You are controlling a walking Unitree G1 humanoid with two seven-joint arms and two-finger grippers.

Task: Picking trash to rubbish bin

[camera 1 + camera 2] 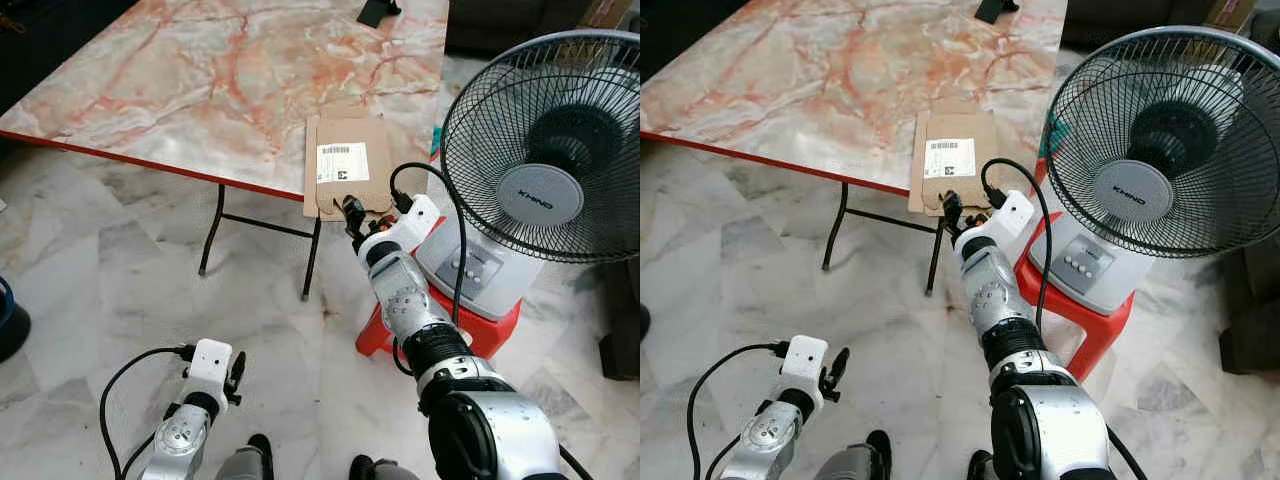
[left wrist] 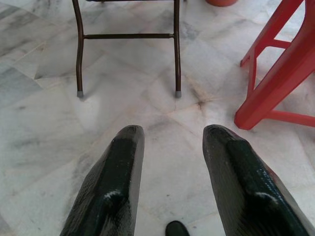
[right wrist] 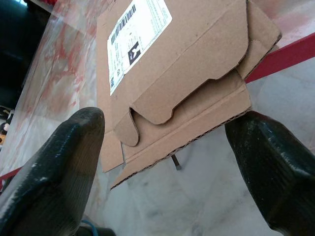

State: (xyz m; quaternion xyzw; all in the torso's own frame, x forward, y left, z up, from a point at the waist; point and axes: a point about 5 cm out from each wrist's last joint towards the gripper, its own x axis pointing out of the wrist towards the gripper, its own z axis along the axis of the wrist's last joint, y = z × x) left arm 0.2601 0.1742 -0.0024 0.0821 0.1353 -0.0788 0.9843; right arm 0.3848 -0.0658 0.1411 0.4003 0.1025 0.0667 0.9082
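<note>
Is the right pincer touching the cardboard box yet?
Cannot tell. In the right wrist view the open right pincer straddles the cardboard box edge overhanging the table; no contact or gap shows plainly.

Two arms in silver metal with ribbed black joint collars; the right arm (image 1: 430, 340) has small screws on its rounded segments. White wrist housing on each, fed by a looping black cable (image 1: 452, 235). Each gripper's jaws are two long, glossy black fingers (image 2: 115, 189) with rounded tips.
</note>
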